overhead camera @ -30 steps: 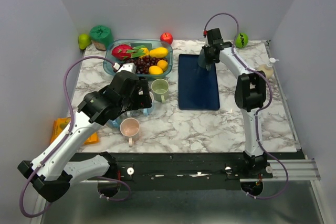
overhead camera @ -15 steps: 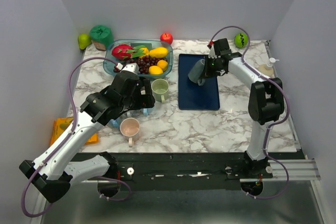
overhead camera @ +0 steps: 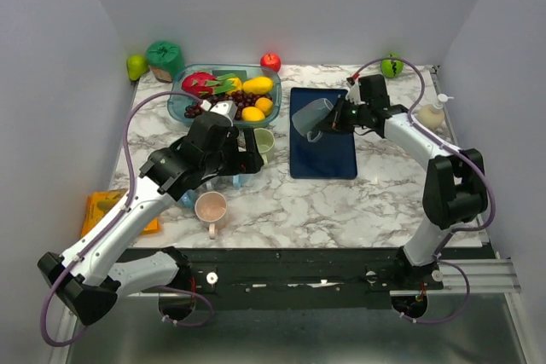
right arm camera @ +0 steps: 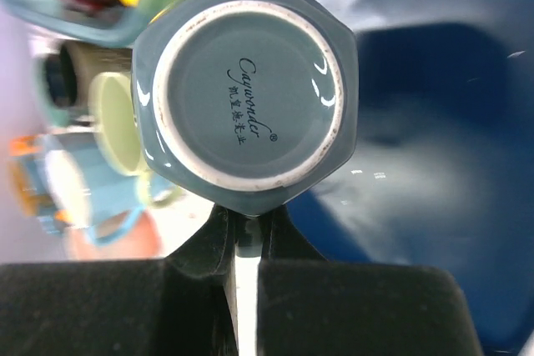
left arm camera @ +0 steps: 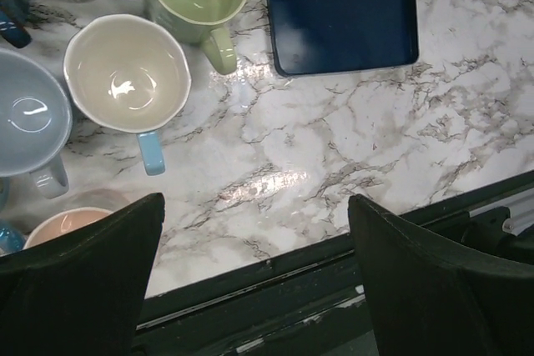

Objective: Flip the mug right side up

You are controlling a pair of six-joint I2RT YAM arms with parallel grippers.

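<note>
Right end effector (overhead camera: 337, 119) is clamped together on the handle of the blue-grey glazed ceramic mug with the faceted sides (overhead camera: 310, 116). In the wrist view the handle disappears down between the two black fingers (right arm camera: 350, 306), and the round unglazed foot ring with the maker's script faces straight at the camera.

So the mug sits directly in front of that end effector, to its left in the overhead shot. Its long axis slants downward, running on from the fingers, with the base toward the wrist and the mouth pointing away toward the left of the frame. Basically it's still partly upside down, about a quarter of the way through the flip I'd say. It looks to be held off the dark blue rectangular tray (overhead camera: 322, 155), since there's a soft shadow on the tray under it.

Getting the mouth up seems to need more wrist roll before it's set down, and the right arm is obviously the one for it.

The left end effector (overhead camera: 241, 156) has its fingers spread wide apart with nothing in them. It's hovering over the cluster of upright mugs on the marble desk (overhead camera: 358, 202), left of centre and well apart from the tray.
</note>
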